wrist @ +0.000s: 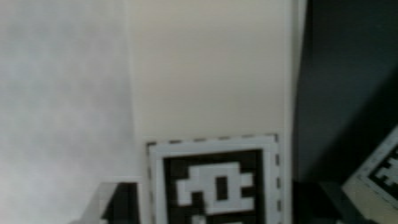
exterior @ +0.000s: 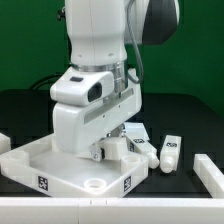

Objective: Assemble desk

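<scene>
The desk top [exterior: 50, 165] lies flat at the exterior view's lower left, with a round corner socket [exterior: 95, 184] near its front edge. My gripper [exterior: 101, 150] hangs low over the top's right part. In the wrist view the gripper [wrist: 217, 205] is shut on a white square desk leg [wrist: 210, 90]. Dark fingers [wrist: 125, 203] press on both sides of its black-and-white tag. The leg runs alongside the desk top's pale surface [wrist: 63, 100]. In the exterior view the hand hides most of the held leg.
Loose tagged legs lie on the black table to the exterior view's right of the top [exterior: 170, 152] and behind it [exterior: 140, 133]. A white bar [exterior: 210, 172] lies at the far right. Another tagged piece [wrist: 381, 165] shows at the wrist view's edge.
</scene>
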Robot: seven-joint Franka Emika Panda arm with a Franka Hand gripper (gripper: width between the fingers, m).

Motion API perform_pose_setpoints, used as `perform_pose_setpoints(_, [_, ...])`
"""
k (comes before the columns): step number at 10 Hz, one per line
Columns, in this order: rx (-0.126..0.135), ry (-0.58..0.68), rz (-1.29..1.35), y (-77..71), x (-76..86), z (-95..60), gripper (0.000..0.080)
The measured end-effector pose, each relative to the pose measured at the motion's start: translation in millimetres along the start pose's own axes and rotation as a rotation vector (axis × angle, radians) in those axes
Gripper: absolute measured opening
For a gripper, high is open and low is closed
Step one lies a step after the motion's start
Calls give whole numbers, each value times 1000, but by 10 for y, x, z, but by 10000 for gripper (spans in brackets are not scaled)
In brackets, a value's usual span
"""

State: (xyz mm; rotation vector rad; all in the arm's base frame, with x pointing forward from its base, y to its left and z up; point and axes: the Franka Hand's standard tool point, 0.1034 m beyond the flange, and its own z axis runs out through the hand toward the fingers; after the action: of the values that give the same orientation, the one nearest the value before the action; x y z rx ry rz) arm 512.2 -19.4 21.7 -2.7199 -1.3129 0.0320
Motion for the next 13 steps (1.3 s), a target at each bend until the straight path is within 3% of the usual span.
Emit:
perform_pose_setpoints(2, [-1,0,0,2,1,-1,346])
perform_pose_setpoints(4, [1,0,1,-3,8,-65,571])
perform_pose_setpoints(5, [0,1,0,-2,16,-125,571])
perform_pose_setpoints(6, [-2,2,-1,0,31,-163,634])
perform_pose_setpoints(8, [-2,2,-2,20,7,-136,645])
perform_pose_setpoints(9, [3,0,3,67,-34,-113,649])
perform_pose_setpoints(10, [-11,9,6,206,-31,-185,649])
perform_pose_setpoints(13, [-8,6,-31,312,-199,-108,649])
